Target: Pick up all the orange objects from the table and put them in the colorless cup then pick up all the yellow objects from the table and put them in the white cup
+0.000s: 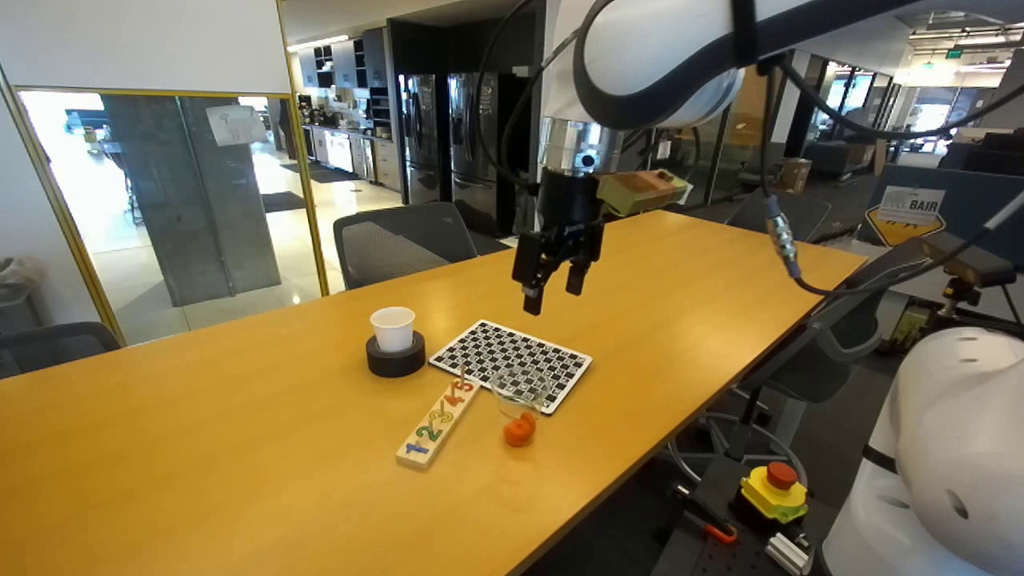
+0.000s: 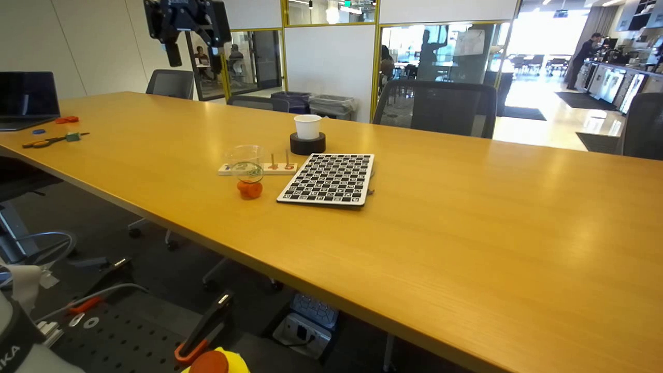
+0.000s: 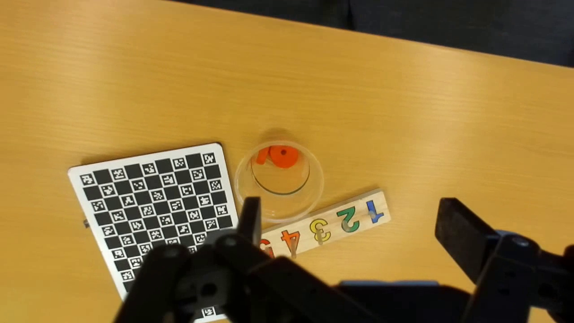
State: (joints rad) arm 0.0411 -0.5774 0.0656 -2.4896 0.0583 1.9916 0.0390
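In an exterior view, the gripper (image 2: 195, 57) is seen at the left, well above the table (image 2: 466, 233), its jaws spread wide with nothing held between them. Further right, the orange pieces (image 2: 250, 189) are seen through the wall of the clear cup (image 2: 247, 165); in the wrist view they are ringed by its base, so they are judged to be contained in it, at the bottom. At least two can be made out there, one a disc (image 3: 287, 160) with a central hole. They are expected to be light, hard and rather slippery; if lifting is needed, the disc is best pinched across opposite edges. The clear cup is probably thin and easily tipped. At the right, the white cup (image 2: 308, 127) is stood upright on or in a black ring (image 2: 307, 146); which cannot be told. It is judged light and easily dented, and its bottom is hidden from sight.
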